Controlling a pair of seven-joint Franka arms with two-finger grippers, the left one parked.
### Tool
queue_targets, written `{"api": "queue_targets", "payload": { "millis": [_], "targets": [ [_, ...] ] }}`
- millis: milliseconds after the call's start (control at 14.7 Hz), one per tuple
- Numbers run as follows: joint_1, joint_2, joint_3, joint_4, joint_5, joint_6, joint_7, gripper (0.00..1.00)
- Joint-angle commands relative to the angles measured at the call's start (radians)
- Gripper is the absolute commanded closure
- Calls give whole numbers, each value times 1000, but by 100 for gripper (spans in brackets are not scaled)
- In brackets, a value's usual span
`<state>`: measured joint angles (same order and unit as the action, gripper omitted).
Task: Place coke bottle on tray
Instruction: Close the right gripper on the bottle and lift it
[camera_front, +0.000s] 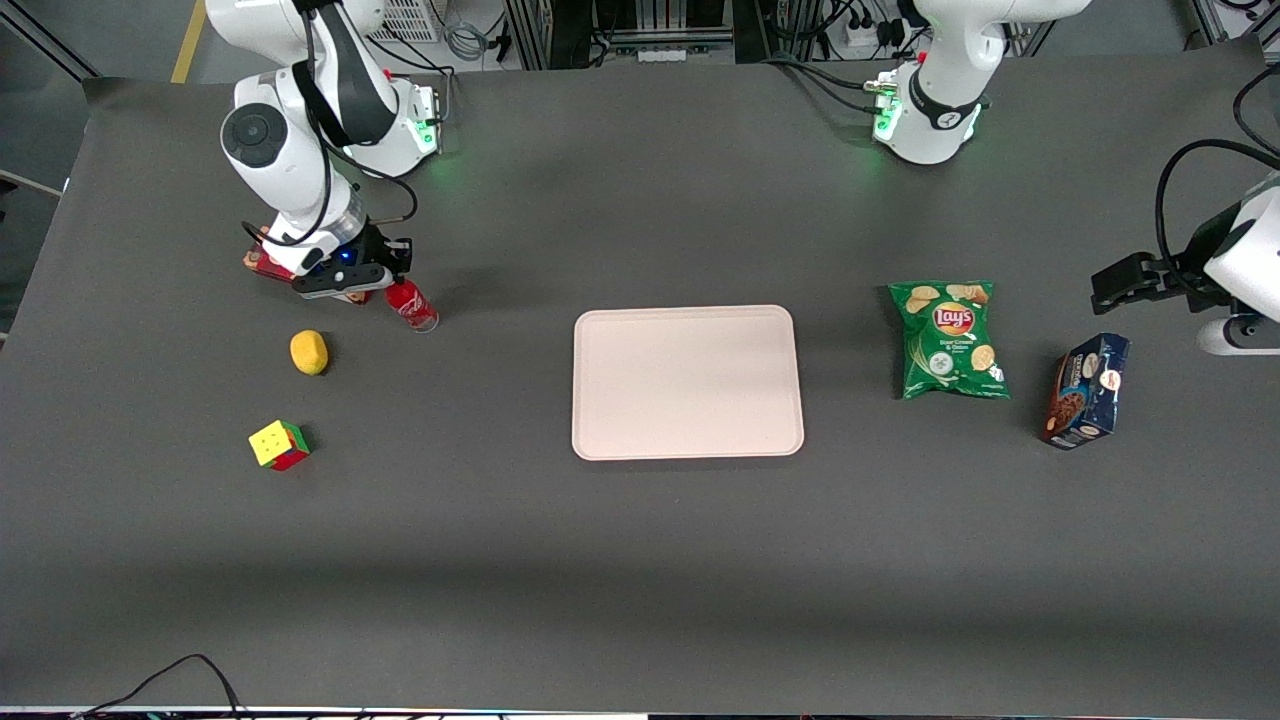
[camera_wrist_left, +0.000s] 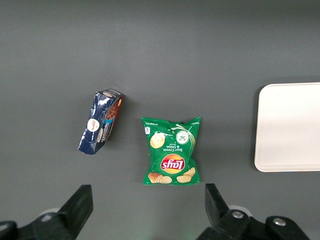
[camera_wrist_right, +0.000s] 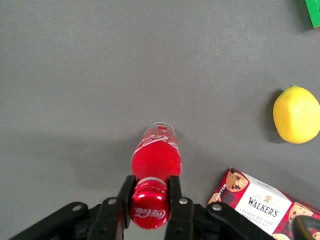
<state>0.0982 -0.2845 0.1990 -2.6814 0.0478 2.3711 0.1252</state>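
Note:
The small red coke bottle (camera_front: 413, 305) (camera_wrist_right: 154, 160) stands on the table toward the working arm's end. My right gripper (camera_front: 392, 285) (camera_wrist_right: 150, 192) is over it, shut on its red cap, with one finger pressed against each side. The pale pinkish tray (camera_front: 687, 382) lies flat at mid-table, empty, well apart from the bottle toward the parked arm; its edge also shows in the left wrist view (camera_wrist_left: 290, 127).
A yellow lemon (camera_front: 309, 352) (camera_wrist_right: 296, 114) and a colour cube (camera_front: 279, 444) lie nearer the front camera than the bottle. A red Walkers cookie box (camera_wrist_right: 257, 200) (camera_front: 258, 262) sits beside the gripper. A green Lay's bag (camera_front: 949, 338) and a dark blue box (camera_front: 1087, 389) lie toward the parked arm's end.

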Motion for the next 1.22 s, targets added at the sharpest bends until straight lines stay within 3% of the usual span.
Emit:
{"api": "queue_targets", "payload": {
  "millis": [0, 340, 679, 951, 1154],
  "targets": [
    [3, -30, 4, 23, 18, -59, 5, 100],
    [3, -88, -13, 138, 20, -226, 5, 100],
    [1, -88, -19, 377, 20, -432, 21, 100],
    [5, 3, -12, 618, 20, -532, 46, 100],
    [24, 124, 35, 809, 21, -616, 157, 100]
  ]
}}
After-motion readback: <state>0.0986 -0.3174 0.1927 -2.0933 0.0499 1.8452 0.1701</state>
